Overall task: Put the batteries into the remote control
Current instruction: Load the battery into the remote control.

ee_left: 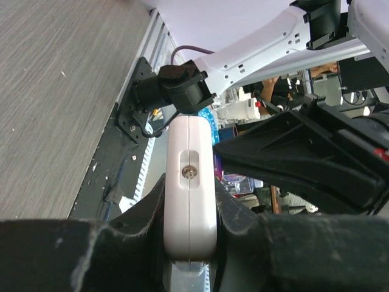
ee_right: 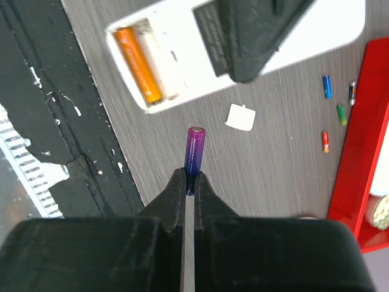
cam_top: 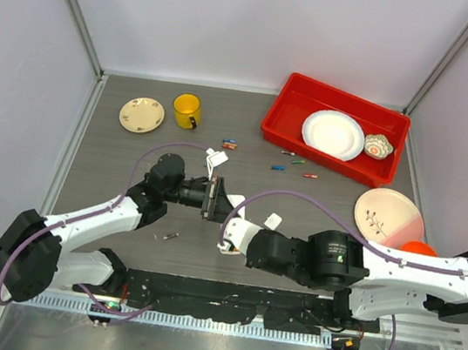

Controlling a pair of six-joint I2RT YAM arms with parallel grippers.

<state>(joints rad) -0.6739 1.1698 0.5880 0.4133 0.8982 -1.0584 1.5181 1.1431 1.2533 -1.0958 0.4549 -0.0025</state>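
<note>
Here: grey table (cam_top: 102, 175), white walls (cam_top: 239, 26); left jaws pinching remote control (ee_left: 190, 201), right jaws pinching battery (ee_right: 194, 152).

The remote control (ee_right: 340, 27) runs off the top edge, and the red tray (ee_right: 364, 152) off the right.
</note>
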